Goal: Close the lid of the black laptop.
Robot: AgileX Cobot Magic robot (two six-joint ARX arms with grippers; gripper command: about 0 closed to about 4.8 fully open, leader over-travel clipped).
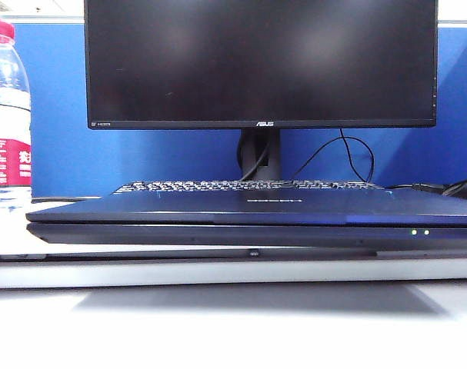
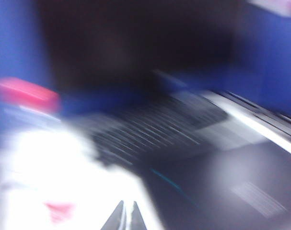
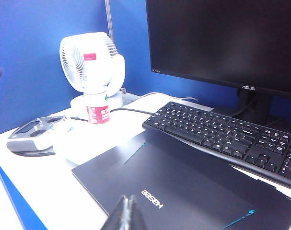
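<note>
Lid (image 3: 183, 191) is flat down on the laptop (image 1: 256, 219), which sits on the worktop (image 1: 218, 323) in front of the keyboard (image 3: 226, 134); green LEDs (image 1: 420, 231) show on its front edge. Closing step looks finished. Right gripper (image 3: 126, 215) hovers well above the lid, fingers together, holding nothing. Left gripper (image 2: 126, 218) is near the lid's bottle (image 2: 25, 96) side, heavily blurred, fingers look together. Next move is probably just lifting both arms clear.

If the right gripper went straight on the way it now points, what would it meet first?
Probably the monitor or the blue partition behind it; the shut right gripper points nearly level, well above the closed laptop's dark navy lid. Lower down lies the black keyboard. Depth is unclear.
</note>
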